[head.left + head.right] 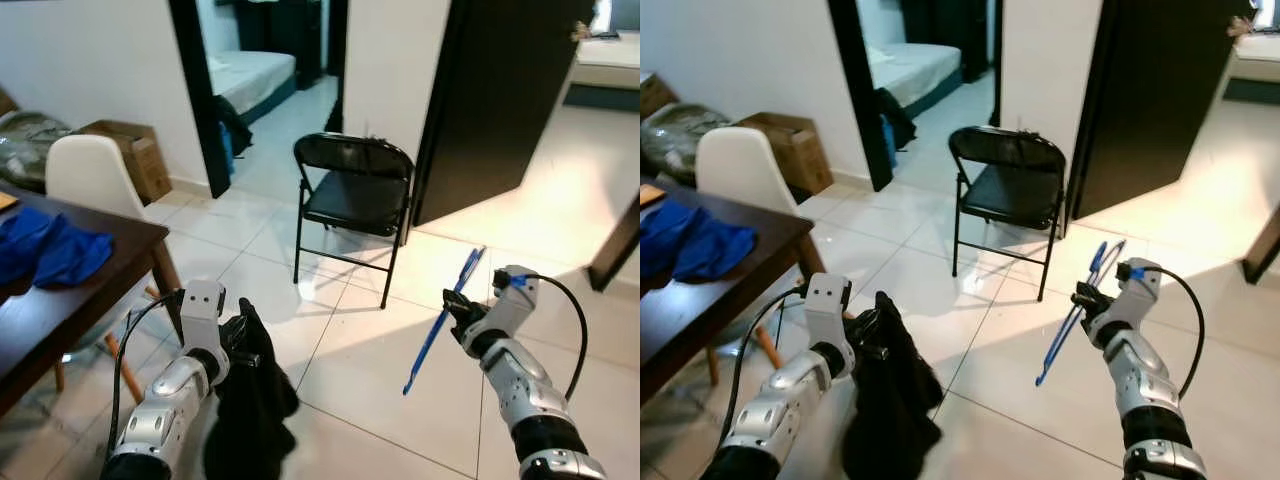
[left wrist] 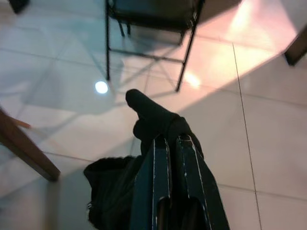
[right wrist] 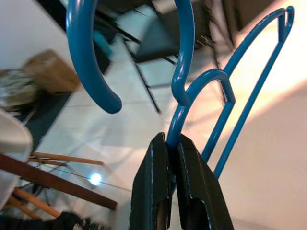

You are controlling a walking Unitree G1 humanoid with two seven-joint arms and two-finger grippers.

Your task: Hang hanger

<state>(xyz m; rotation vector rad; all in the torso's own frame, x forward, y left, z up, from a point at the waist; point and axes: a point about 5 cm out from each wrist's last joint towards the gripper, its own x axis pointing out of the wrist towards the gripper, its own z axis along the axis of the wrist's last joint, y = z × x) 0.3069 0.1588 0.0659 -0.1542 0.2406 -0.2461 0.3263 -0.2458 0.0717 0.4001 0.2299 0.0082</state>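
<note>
My right gripper (image 1: 458,308) is shut on a blue plastic hanger (image 1: 440,325), held out at my right above the tiled floor; the hanger slants from upper right to lower left. In the right wrist view the fingers (image 3: 160,191) pinch the hanger (image 3: 230,110) just below its hook. My left gripper (image 1: 243,345) is shut on a black garment (image 1: 250,400) that droops toward the floor at my lower left. The left wrist view has the black fingers (image 2: 160,177) clamped on the dark cloth (image 2: 158,124).
A black folding chair (image 1: 355,190) stands ahead on the tiles. A dark wooden table (image 1: 60,300) with blue cloth (image 1: 50,250) is at my left, with a white chair (image 1: 85,175) and a cardboard box (image 1: 135,150) behind. An open doorway (image 1: 265,70) leads to a bedroom.
</note>
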